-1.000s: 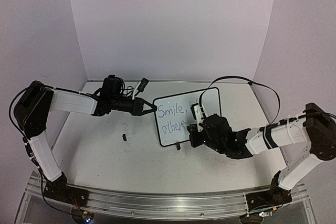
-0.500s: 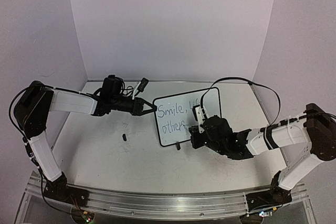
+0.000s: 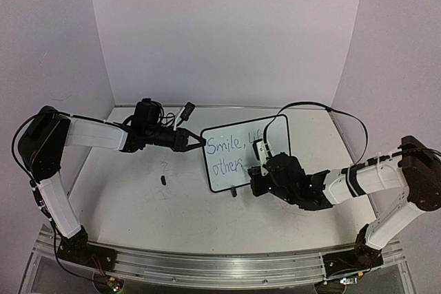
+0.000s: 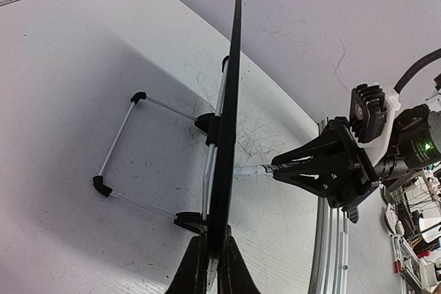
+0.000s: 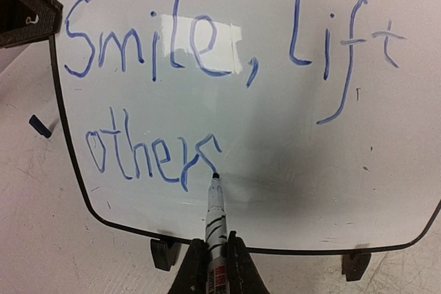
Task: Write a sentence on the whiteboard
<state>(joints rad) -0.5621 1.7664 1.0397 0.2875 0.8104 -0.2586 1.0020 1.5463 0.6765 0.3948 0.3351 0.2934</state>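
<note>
Right pincer point(image 5: 216, 254) tight around a marker point(image 5: 216, 213), tip against the whiteboard point(image 5: 310, 191) right after "others".

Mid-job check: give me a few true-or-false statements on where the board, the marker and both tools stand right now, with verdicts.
1. The left tool is shut on the edge of the small glossy white whiteboard with a thin black frame. True.
2. The right tool holds nothing. False: it is shut on a white-barrelled marker with a dark tip.
3. The marker's tip sits at the board right after the last letter of "others". True.
4. The whiteboard lies flat on the scuffed white table. False: it stands upright on its black feet.
5. The blue handwritten sentence runs in three lines. False: two lines, "Smile, Lift" above "others".
</note>
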